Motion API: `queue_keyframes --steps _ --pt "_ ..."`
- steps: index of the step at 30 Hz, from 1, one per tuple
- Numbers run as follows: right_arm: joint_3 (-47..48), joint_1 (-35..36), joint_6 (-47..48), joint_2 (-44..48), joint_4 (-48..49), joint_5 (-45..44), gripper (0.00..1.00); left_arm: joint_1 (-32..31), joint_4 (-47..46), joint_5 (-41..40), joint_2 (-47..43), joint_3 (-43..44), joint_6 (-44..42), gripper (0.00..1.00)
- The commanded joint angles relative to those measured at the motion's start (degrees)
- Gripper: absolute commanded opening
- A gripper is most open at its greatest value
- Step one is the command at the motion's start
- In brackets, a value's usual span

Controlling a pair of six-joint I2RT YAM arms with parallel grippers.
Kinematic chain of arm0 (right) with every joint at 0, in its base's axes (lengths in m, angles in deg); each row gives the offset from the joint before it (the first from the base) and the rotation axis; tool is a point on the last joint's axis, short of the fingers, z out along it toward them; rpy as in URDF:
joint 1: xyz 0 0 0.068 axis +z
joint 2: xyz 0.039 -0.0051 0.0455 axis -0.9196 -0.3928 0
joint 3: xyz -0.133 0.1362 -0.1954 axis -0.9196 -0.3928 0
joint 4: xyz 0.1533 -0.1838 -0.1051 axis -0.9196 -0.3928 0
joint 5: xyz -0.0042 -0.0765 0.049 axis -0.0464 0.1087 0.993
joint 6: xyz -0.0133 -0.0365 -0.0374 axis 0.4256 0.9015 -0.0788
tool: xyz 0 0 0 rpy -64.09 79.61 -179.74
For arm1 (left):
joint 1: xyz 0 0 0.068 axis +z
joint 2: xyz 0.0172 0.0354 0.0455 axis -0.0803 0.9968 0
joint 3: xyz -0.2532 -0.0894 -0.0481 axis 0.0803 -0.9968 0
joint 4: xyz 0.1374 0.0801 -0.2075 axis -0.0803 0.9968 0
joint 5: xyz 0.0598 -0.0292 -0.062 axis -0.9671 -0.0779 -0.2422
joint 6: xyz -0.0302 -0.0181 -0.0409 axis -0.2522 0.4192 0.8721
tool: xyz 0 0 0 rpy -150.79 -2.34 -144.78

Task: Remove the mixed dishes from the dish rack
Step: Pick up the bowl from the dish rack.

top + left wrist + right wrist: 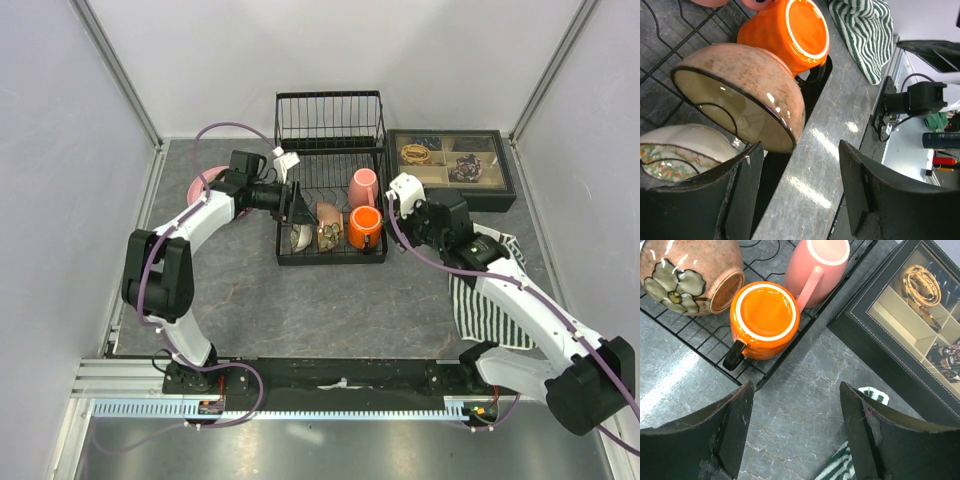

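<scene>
The pink plate (203, 186) lay on the table (350, 310) at far left, outside the dish rack (330, 130), and the left gripper (800, 150) reached over the rack's left edge, fingers wide with nothing held, just beside the pale bowl (685, 137). Further right in the lower basket lay the brown bowl (750, 75), tipped on its side, then the orange mug (764, 320) and pink mug (820, 270). The right gripper (796, 390) hovered just right of the rack, fingers wide and empty.
</scene>
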Motion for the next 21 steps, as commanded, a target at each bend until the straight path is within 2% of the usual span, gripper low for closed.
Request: queue_keyframes --steps 1,10,21 --pt "-0.97 -0.09 0.15 2.37 2.32 1.45 0.77 -1.15 -4.91 -2.15 1.96 1.58 3.35 0.67" --pt "-2.29 -0.44 0.41 2.11 2.93 1.63 0.77 -2.29 -8.78 -2.77 5.04 1.93 6.25 0.64" --pt "-2.64 -1.32 0.06 1.67 2.93 2.24 0.77 -2.47 -16.51 -3.47 5.92 -1.75 11.96 0.41"
